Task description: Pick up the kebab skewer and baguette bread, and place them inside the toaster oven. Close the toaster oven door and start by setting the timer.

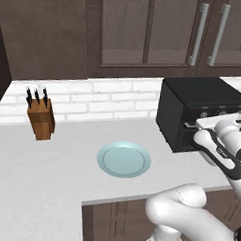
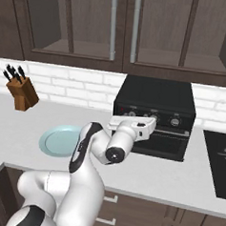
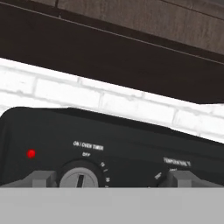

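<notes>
The black toaster oven (image 1: 203,104) (image 2: 156,101) stands on the counter against the brick wall. Its door (image 2: 166,143) looks shut, with a dark window. My gripper (image 3: 111,179) (image 1: 193,127) is held level at the oven's control panel, open. In the hand view the silver timer knob (image 3: 81,178) sits between the two fingertips (image 3: 41,178), closer to the left one, and a red light (image 3: 30,153) glows to its left. A temperature knob is half hidden behind the right fingertip. The kebab skewer and the baguette bread are out of view.
A pale blue plate (image 1: 124,159) (image 2: 60,140) lies bare on the counter left of the oven. A wooden knife block (image 1: 41,117) (image 2: 21,94) stands further left by the wall. A dark cooktop (image 2: 219,163) is right of the oven. Glass-door cabinets hang above.
</notes>
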